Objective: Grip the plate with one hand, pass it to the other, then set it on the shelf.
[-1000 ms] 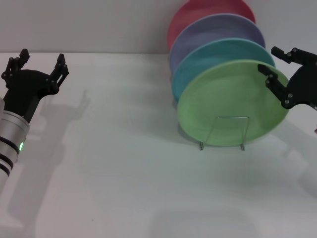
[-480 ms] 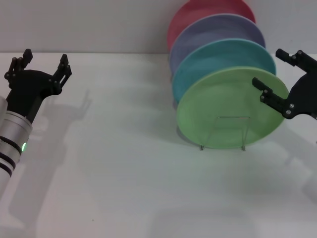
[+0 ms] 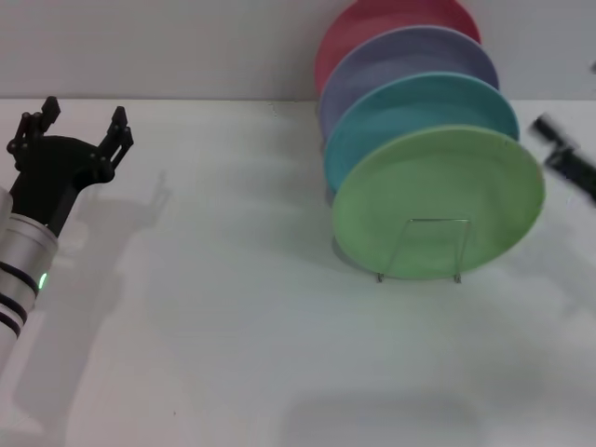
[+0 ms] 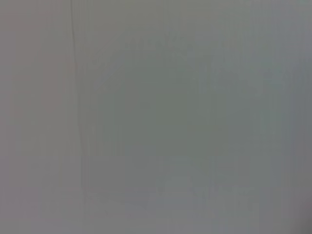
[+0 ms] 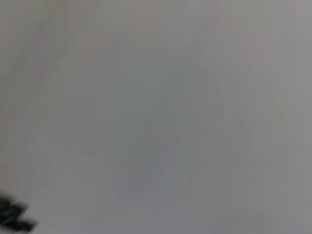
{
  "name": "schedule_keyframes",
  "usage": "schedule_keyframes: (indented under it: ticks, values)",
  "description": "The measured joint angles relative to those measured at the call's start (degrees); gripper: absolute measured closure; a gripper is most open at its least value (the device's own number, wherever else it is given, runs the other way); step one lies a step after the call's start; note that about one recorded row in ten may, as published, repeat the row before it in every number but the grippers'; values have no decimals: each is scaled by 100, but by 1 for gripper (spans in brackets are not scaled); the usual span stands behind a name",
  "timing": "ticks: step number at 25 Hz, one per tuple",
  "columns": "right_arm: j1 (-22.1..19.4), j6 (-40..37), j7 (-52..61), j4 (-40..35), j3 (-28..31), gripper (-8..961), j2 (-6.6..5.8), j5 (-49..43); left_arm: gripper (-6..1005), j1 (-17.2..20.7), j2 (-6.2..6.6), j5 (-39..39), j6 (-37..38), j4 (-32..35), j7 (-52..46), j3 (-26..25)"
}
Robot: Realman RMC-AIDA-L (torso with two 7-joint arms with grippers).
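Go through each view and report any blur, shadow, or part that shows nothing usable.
Head view: sharp on the green plate and wire shelf; the right hand is a motion-blurred streak at the frame edge; the left hand casts a soft shadow on the table. Left wrist view: featureless grey. Right wrist view: grey blur, one dark smear in a corner.

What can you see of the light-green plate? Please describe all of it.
The light-green plate is large, round and matte, with a shallow raised rim. It stands nearly upright on edge in the thin wire rack, whose front loop crosses its lower face. It is the front one of a row, partly covering the turquoise plate behind it. No gripper touches it.
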Motion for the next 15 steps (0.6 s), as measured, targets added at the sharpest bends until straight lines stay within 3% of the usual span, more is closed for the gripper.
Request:
schedule_keyframes:
  ticks: [1,3,5,6,7,8,15]
  values:
    - [-131,240,-54,-192,155,224,24,571,170,32,0,1,116,5,0,0]
    - [-178,305,-68,-306,195,212,29,849,170,54,3,0,188,6,0,-1]
    - [-255,416,-91,-775,193,198,32,1939,170,95,7,0,318,14,2,-1]
    - [-255,416,-91,-775,193,192,32,1939,170,95,7,0,318,14,2,-1]
    - [-295,425,-98,-1215,172,185,32,2924,170,109,6,0,443,95,12,-8]
    - [-317,394,-97,-1431,185,178,32,3333,170,91,4,0,506,172,14,-17]
    - [-493,-149,-1,-1982,174,175,32,4057,170,-130,-2,-19,983,812,8,-54]
